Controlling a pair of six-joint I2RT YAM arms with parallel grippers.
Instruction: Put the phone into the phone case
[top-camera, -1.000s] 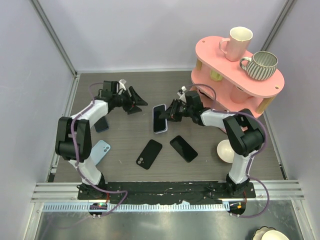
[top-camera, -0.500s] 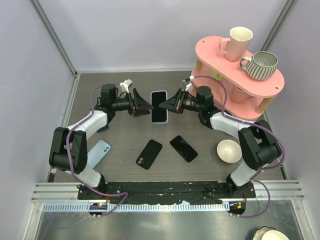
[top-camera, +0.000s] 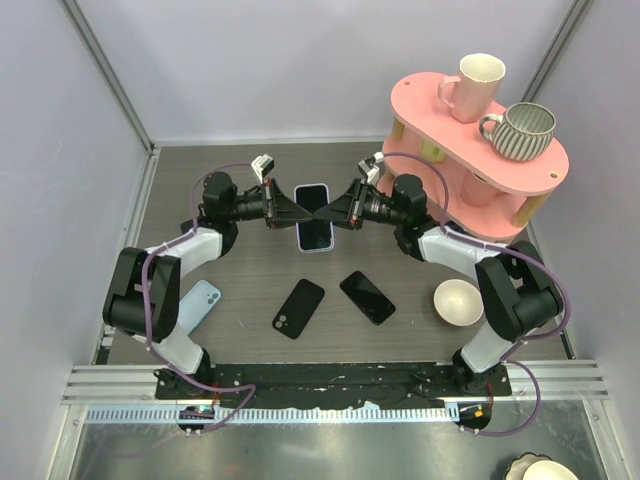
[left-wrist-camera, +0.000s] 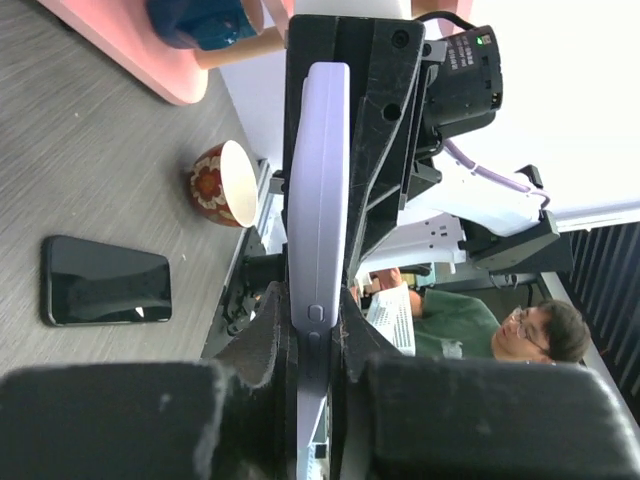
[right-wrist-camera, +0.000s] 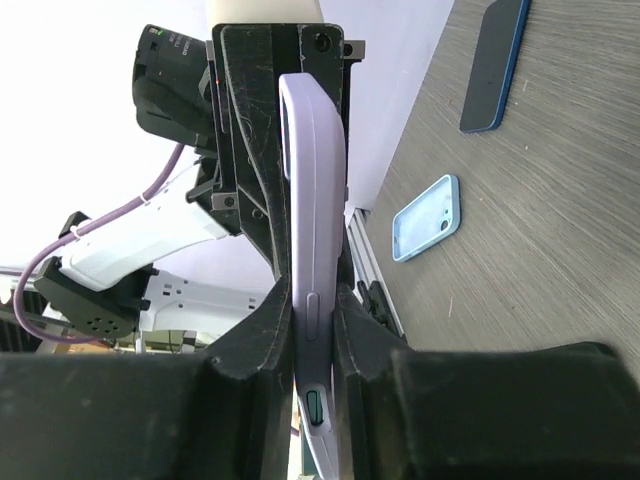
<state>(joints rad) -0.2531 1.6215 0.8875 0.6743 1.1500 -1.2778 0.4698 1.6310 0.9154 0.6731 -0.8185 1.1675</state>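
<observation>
A lavender phone case (top-camera: 314, 187) hangs in the air between the two arms, above the middle of the table. A dark phone screen (top-camera: 315, 228) faces up inside it. My left gripper (top-camera: 296, 207) is shut on the case's left long edge. My right gripper (top-camera: 334, 208) is shut on its right long edge. In the left wrist view the case (left-wrist-camera: 318, 180) stands edge-on between my left gripper (left-wrist-camera: 312, 320) pads, side buttons showing. The right wrist view has the same case (right-wrist-camera: 315, 180) pinched in my right gripper (right-wrist-camera: 312, 300).
On the table lie a black phone (top-camera: 367, 297), a black case (top-camera: 298, 307), a light blue case (top-camera: 197, 303) and a dark blue phone (right-wrist-camera: 495, 65). A red-brown patterned cup sits at the right. A pink shelf (top-camera: 470, 150) holds two mugs on top and a blue one below.
My right gripper lifted the lavender case off the table and turned it level. My left gripper came in from the left and closed on its other edge.
</observation>
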